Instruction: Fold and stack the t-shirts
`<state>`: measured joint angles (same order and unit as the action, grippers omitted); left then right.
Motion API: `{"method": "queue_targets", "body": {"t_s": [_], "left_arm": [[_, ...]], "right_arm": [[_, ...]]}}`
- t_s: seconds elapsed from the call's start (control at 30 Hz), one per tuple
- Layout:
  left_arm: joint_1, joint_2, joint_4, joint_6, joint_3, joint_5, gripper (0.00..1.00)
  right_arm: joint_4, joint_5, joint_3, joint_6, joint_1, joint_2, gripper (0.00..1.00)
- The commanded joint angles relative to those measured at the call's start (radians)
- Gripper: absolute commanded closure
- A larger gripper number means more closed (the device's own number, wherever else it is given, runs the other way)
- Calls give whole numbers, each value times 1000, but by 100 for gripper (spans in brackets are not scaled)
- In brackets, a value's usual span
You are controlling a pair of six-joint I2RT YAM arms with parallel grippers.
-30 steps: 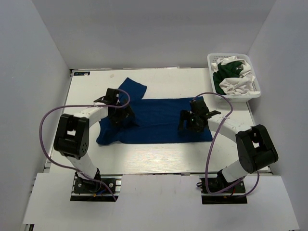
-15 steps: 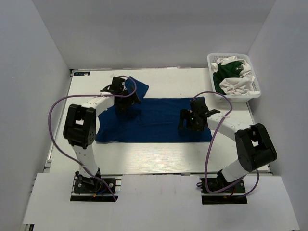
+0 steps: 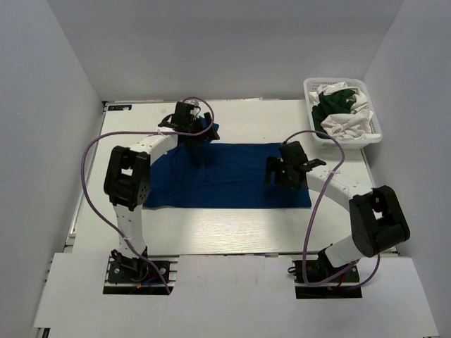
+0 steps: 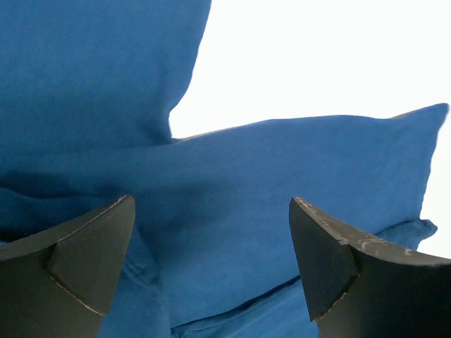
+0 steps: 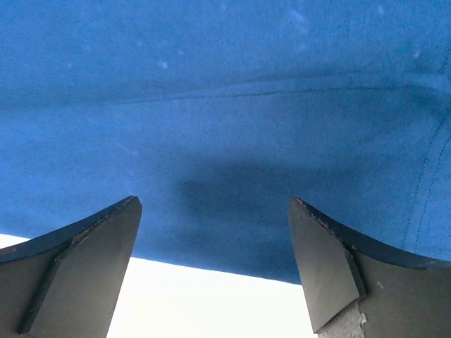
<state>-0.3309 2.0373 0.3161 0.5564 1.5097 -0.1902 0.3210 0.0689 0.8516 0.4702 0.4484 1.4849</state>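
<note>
- Top external view: the blue t-shirt (image 3: 232,179) lies spread flat across the middle of the table (image 3: 232,229). Its long side runs left to right, and one sleeve angles off toward the far left.
- The left gripper (image 3: 199,137) hangs over that far-left sleeve, close to where it joins the body of the shirt. Its arm reaches forward from the base and bends to the right.
- In the left wrist view its fingers (image 4: 70,271) stand wide apart, released, with nothing pinched between them. Soft folds of blue cloth fill the gap below, and bare white table shows past the sleeve edge at the upper right.
- The right gripper (image 3: 277,176) is over the right part of the same shirt, near the edge closest to the arm bases.
- In the right wrist view its fingers (image 5: 338,271) are also spread apart, released. Between them lies flat blue cloth crossed by a stitched seam line, with a strip of white table along the bottom.
- Both wrist views show the fingertips, but I cannot tell whether they touch the cloth.
- The basket (image 3: 311,105) sits at the far right corner of the table, close to the blue t-shirt.
- Inside it, the dark green t-shirt (image 3: 335,104) is bunched up with the white t-shirts (image 3: 347,127) crumpled around and in front of it.
</note>
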Motion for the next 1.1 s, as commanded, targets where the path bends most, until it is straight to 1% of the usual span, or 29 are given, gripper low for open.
{"method": "queue_targets", "body": {"t_s": [0.0, 0.03, 0.1, 0.13, 0.17, 0.23, 0.27, 0.3, 0.37, 0.4, 0.47, 0.5, 0.53, 0.63, 0.7, 0.77, 0.8, 0.9, 0.93, 0.97, 1.07], "left_arm": [[-3, -136, -80, -76, 41, 6, 0], [-3, -149, -80, -76, 41, 35, 0], [-3, -169, -19, -76, 41, 86, 0], [-3, -199, 9, -76, 17, 134, 0], [7, -219, 64, -76, -5, 152, 0], [18, -271, 104, -47, -118, 185, 0], [18, -338, 118, -38, -170, 210, 0], [18, -377, 127, -23, -284, 237, 0], [18, -452, 127, 29, -405, 299, 0], [18, -523, 149, 55, -505, 358, 0], [18, -583, 159, 100, -587, 400, 0], [18, -610, 172, 114, -656, 414, 0], [18, -650, 185, 131, -683, 423, 0], [18, -695, 209, 206, -782, 494, 0], [18, -706, 221, 238, -830, 553, 0], [18, -706, 259, 269, -844, 595, 0], [18, -680, 259, 281, -853, 626, 0], [29, -625, 311, 307, -820, 626, 0], [29, -579, 337, 327, -801, 626, 0], [29, -553, 407, 342, -762, 608, 0], [39, -479, 508, 375, -732, 546, 0]], "right_arm": [[20, 11, 46, 4, 1, -34, 10], [20, 15, 47, 2, 1, -38, 10], [30, 43, 44, -5, 3, -60, 10], [32, 54, 46, -7, 3, -66, 10], [29, 61, 41, -8, 1, -81, 10], [18, 55, 29, -8, 1, -100, 10], [13, 52, 21, -5, 0, -104, 10], [10, 58, 6, 4, -2, -106, 10], [-5, 68, -8, 8, -4, -103, 10], [-8, 71, -25, 16, -5, -88, 10], [-32, 77, -31, 25, -5, -74, 10], [-45, 63, -42, 25, -4, -60, 10], [-59, 62, -54, 33, 1, -45, 10], [-95, 57, -85, 47, -5, -12, 10], [-106, 54, -101, 47, 1, 6, 10], [-103, 68, -112, 38, 1, 26, 10], [-105, 66, -112, 35, 1, 31, 10], [-105, 62, -126, 36, 1, 46, 10], [-109, 60, -132, 35, -2, 46, 10], [-108, 65, -135, 41, 1, 43, 10], [-100, 74, -135, 42, 1, 26, 10]]}}
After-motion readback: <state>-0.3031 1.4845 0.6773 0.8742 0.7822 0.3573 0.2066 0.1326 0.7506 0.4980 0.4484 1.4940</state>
